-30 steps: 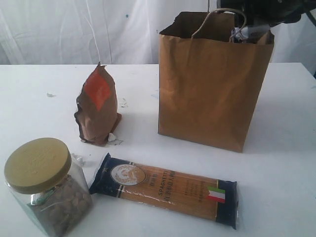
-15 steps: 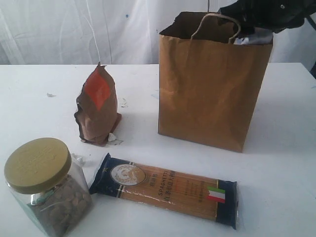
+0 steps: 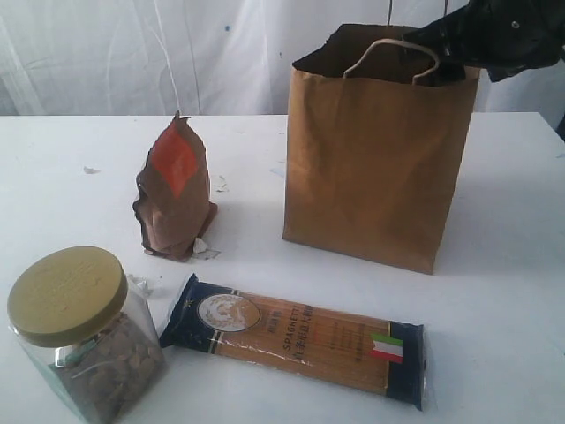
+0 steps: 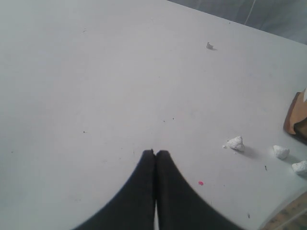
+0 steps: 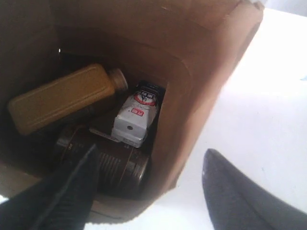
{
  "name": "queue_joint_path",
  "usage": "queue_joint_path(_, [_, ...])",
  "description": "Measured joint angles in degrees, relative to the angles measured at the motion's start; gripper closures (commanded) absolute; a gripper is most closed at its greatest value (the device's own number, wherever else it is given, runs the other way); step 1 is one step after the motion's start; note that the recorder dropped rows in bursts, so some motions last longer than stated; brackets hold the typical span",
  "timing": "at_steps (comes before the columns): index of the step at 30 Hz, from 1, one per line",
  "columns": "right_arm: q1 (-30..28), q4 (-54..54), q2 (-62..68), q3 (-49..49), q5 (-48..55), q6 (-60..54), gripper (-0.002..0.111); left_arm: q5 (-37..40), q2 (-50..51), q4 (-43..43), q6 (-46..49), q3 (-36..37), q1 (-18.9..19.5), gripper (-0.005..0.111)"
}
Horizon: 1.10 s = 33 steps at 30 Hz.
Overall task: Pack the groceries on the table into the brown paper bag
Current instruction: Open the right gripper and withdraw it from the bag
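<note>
Right wrist view looks straight down into the brown paper bag (image 5: 211, 62), and my right gripper (image 5: 151, 150) hangs over its mouth with the jaws spread and nothing between them. One finger is over the inside and the other over the white table (image 5: 268, 120), so I straddle the bag's wall.

My judgement is that the step in hand is to get clear of the bag and go for the next grocery. To do that well I should rise straight up and not swing sideways. The thin cord handle (image 3: 388, 49) arches just beside my arm at the upper right of the exterior view, and a snag could tip the bag.

My left gripper (image 4: 154, 153) is clenched on nothing over bare tabletop.

The bag stands upright right of centre: plain kraft, lightly creased, mouth gaping. Inside lie the yellow-grain bottle (image 5: 62, 98), the small white carton (image 5: 136, 117) and a ribbed metal can on its side. Outside wait the pouch (image 3: 175, 190) at left of centre, the spaghetti pack (image 3: 296, 340) along the bottom, and the yellow-lidded jar (image 3: 84, 331) at lower left.
</note>
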Motion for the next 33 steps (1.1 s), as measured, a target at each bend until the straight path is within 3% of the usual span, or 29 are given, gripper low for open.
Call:
queue_joint_path(7, [0.00,0.04,0.00,0.00,-1.08,-1.52,0.075,0.00,0.00,0.00,0.00,0.00,0.00,0.107])
queue_joint_path(15, [0.00,-3.55,-4.58,0.09,-8.37,-1.02,0.090,0.00,0.00,0.00,0.00,0.00,0.00,0.107])
queue_joint_path(21, [0.00,-19.89,-9.44,0.09,-10.50,6.83,0.108,0.00,0.00,0.00,0.00,0.00,0.00,0.107])
queue_joint_path(23, [-0.47,-27.84,-10.09,0.09,-10.03,10.92,0.108,0.00,0.00,0.00,0.00,0.00,0.00,0.107])
queue_joint_path(28, [-7.62,-34.75,-9.25,0.09,-9.45,13.90,0.108,0.00,0.00,0.00,0.00,0.00,0.00,0.107])
queue_joint_path(33, [-19.34,-23.04,-6.41,3.39,-7.64,14.83,0.108,0.00,0.00,0.00,0.00,0.00,0.00,0.107])
